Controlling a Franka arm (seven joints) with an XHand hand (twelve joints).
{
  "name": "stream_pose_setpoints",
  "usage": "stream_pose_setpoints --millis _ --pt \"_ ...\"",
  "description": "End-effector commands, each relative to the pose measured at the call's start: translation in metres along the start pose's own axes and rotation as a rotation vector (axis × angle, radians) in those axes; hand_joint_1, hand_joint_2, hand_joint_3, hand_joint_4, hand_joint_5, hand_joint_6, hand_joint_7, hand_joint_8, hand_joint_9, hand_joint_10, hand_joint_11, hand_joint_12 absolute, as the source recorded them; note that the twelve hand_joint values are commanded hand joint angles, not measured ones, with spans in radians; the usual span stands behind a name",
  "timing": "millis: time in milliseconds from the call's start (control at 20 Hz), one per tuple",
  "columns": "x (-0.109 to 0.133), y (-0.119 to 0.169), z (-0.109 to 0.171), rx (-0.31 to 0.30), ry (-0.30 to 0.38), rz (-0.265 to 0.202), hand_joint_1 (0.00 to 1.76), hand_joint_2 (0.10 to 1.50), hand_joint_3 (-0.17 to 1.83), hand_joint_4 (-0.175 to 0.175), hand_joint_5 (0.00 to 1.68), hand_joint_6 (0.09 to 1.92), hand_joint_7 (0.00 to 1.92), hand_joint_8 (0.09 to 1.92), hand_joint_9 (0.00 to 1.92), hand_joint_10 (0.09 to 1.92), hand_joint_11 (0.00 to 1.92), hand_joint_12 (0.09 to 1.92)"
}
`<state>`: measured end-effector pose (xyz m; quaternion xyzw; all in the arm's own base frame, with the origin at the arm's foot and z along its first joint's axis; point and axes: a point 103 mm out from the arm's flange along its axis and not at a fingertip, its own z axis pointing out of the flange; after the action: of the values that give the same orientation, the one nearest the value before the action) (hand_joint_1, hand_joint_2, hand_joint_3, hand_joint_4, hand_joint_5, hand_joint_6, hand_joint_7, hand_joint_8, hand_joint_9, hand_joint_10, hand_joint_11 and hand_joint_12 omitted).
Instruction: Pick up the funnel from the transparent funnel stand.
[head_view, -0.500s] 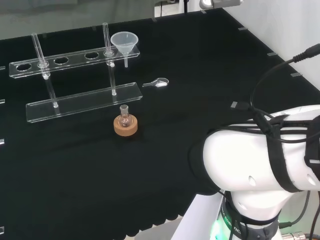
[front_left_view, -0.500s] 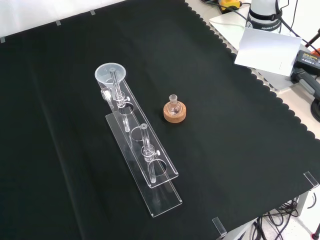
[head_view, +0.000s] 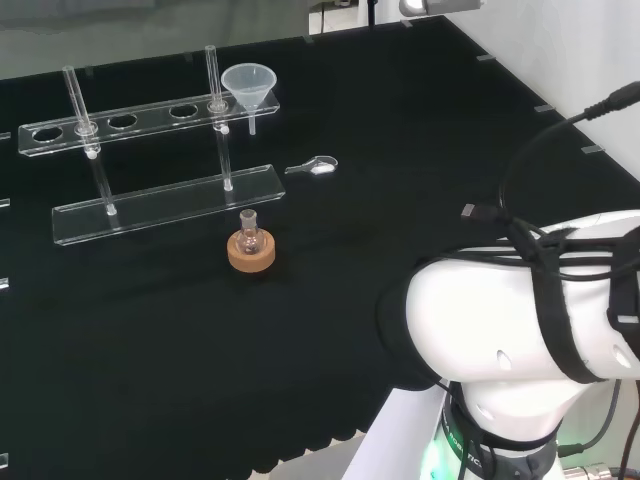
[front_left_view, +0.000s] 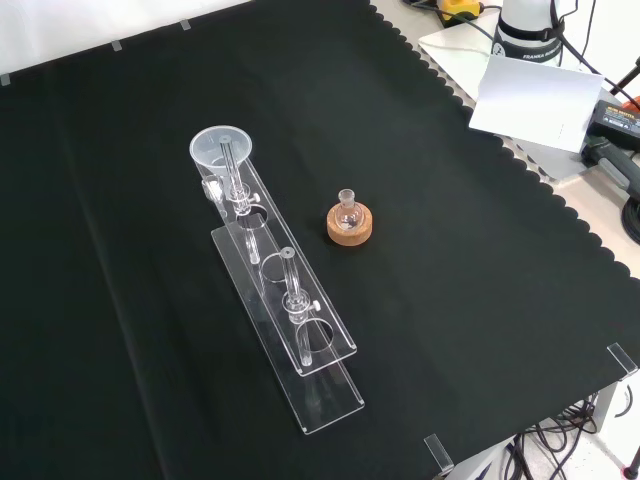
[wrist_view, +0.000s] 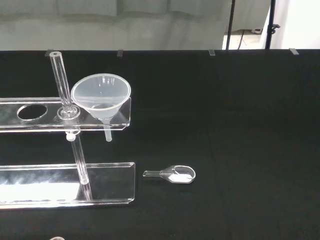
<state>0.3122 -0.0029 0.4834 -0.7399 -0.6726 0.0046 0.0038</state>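
Black cloth over the table (front_left_view: 480, 300). Funnel (head_view: 248, 84) seated in the end hole of the transparent funnel stand (head_view: 160, 205), at eleven o'clock in the head view, spout hanging below the rack. Probably light, thin, slick; best pinched at the cone's rim. Cannot tell the hand's state.

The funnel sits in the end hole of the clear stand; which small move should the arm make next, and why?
Probably bring the wrist closer to the funnel, aiming above its wide rim. It rests upright in the end hole of the funnel stand, its stem hanging through, untouched. The rod beside it leaves little room, so approaching from the free side seems safer.
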Motion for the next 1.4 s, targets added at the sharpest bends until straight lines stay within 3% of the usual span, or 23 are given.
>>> stream_pose_setpoints --millis 50,300,350,550,950,1150,1250,1400 --pt "0.006 0.009 0.002 0.014 -0.011 0.018 0.0 1.21 0.4 0.013 0.11 0.09 0.0 0.18 0.06 0.66 0.05 1.36" --pt "0.013 0.019 0.014 0.034 -0.024 0.04 0.0 1.22 0.39 0.012 0.12 0.09 0.0 0.18 0.06 0.66 0.05 1.36" --pt "0.013 0.023 0.018 0.042 -0.013 0.018 0.0 1.22 0.38 0.012 0.12 0.09 0.0 0.19 0.06 0.66 0.05 1.36" --pt "0.023 0.043 0.032 0.066 -0.021 0.009 0.0 1.23 0.37 0.011 0.13 0.09 0.0 0.19 0.06 0.66 0.04 1.36" --pt "0.061 0.111 0.056 0.1 -0.029 -0.051 0.0 1.23 0.35 0.009 0.14 0.09 0.0 0.22 0.08 0.66 0.04 1.37" --pt "0.069 0.143 0.07 0.138 -0.04 -0.065 0.14 1.17 0.3 0.001 0.13 0.09 0.01 0.29 0.1 0.69 0.02 1.43" --pt "0.071 0.157 0.075 0.157 -0.038 -0.119 0.19 1.14 0.28 0.0 0.13 0.09 0.0 0.37 0.11 0.71 0.01 1.45" --pt "0.076 0.172 0.084 0.183 -0.064 -0.128 0.24 1.09 0.27 -0.002 0.13 0.09 0.0 0.45 0.12 0.73 0.01 1.46"
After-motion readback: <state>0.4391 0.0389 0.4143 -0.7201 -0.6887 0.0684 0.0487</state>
